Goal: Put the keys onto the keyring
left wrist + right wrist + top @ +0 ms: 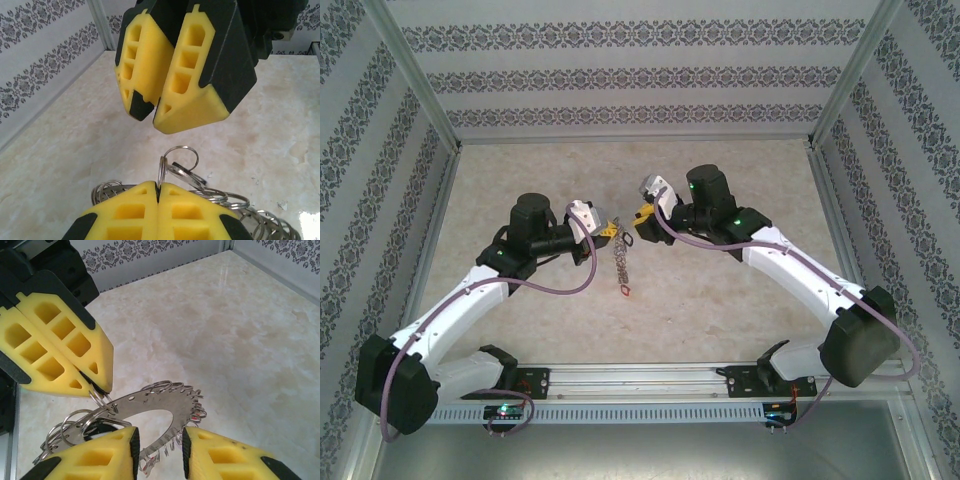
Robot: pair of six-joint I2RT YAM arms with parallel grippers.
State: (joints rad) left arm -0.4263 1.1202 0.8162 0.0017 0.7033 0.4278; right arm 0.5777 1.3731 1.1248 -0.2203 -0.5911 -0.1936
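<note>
Left gripper point(159, 189): fingers fully closed, pinching a small split ring point(160, 172) edge-on at the tips. From the right wrist cam I see that ring sitting at the edge of the keyring point(134, 408). The keyring reads as a flat metal doughnut with a row of holes, and small wire rings are threaded all round its rim.

Keyring is off the table point(740, 290), hanging from the left fingertips between the two grippers, roughly mid-workspace. In the top view it drops as a short silvery strand toward the arm bases, with a red tag point(624, 290) at its lower end. I see more red specks among the rim rings on the far side. I can't make out whether there are any individual keys on it, the pieces are too small.

Right gripper point(159, 442): fingers apart with a clear gap, nothing clamped. It faces the left one tip to tip. In the left wrist cam it's apart from the rings. In its own cam the doughnut's near edge shows through the gap; I can't tell whether there's contact.

Only the keyring carries anything here: the wire rings and tags that I can make out.
</note>
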